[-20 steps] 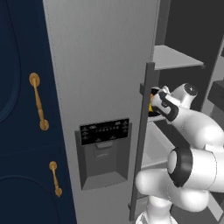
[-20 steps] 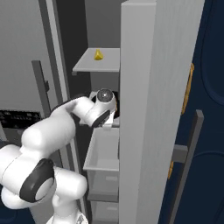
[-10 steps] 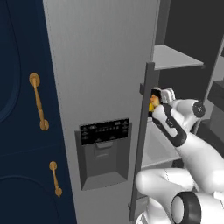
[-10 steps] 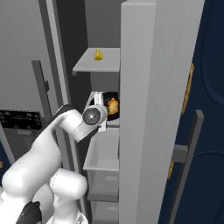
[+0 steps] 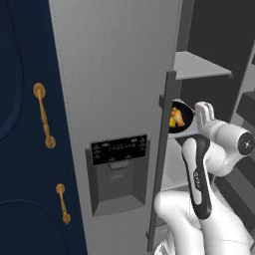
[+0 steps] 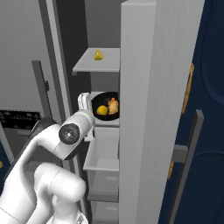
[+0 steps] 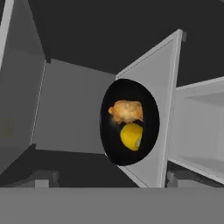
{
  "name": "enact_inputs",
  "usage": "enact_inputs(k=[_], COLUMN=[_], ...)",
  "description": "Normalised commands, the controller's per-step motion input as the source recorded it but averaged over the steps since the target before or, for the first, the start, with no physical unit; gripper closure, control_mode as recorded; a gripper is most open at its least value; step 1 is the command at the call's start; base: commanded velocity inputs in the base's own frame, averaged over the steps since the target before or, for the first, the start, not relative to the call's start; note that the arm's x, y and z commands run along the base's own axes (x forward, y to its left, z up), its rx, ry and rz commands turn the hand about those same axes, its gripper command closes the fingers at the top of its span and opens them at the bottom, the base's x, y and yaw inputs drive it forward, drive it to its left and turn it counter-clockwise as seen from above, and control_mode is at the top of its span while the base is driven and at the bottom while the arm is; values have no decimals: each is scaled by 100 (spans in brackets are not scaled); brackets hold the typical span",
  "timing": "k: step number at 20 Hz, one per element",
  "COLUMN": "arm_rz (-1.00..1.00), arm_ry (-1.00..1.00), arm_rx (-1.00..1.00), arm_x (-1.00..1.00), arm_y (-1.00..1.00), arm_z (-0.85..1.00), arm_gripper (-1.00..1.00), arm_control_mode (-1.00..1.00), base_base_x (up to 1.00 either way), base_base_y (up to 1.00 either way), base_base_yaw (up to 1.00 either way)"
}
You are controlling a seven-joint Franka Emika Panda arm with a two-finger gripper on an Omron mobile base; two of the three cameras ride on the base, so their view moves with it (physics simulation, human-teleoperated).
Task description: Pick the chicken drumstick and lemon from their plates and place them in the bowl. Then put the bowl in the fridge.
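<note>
- Left base view: we face the fridge (image 5: 114,74), its grey door with the dark dispenser panel (image 5: 119,149) filling the middle, and navy cabinets (image 5: 25,124) with gold handles (image 5: 44,115) at the left edge. Past the door's long bar handle the compartment stands open, with a grey upper shelf (image 5: 199,67) near the top. Half a second ago the bowl (image 5: 180,117) was right at the hand; now it sits by itself on the lower shelf, just behind the bar handle, and the gripper (image 5: 203,113) has drawn back beside it. We cannot tell from here whether the jaws are apart.
- Right base view: the same open compartment, seen between the two doors. A small yellow object (image 6: 99,55) lies on the upper shelf. Below it the bowl rests near the front edge of its shelf (image 6: 105,151), holding the lemon (image 6: 102,110) on the left and the chicken drumstick (image 6: 113,105) on the right, touching. The hand is just left of the bowl's rim and looks clear of it.
- Hand view: rolled sideways, so the shelf reads as a slanted grey panel. The bowl lies on it, both foods inside, with nothing gripping it. The fingertips appear wide apart at the bottom edge, so the jaws are open.
- Our judgement: the bowl is delivered; what remains is to withdraw the arm without nudging it.
</note>
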Motion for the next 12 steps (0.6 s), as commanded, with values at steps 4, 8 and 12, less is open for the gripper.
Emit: enact_inputs(k=[4,8,12], arm_rz=[6,14,16], arm_ry=[4,3,-6], arm_rx=[4,0,0], arm_x=[-100,-100,-100], arm_y=[-1,0,31], arm_z=[100,88,50], arm_gripper=[-100,-100,-100], arm_control_mode=[-100,-100,-100], base_base_x=[0,0,0], base_base_y=[0,0,0], base_base_yaw=[0,0,0])
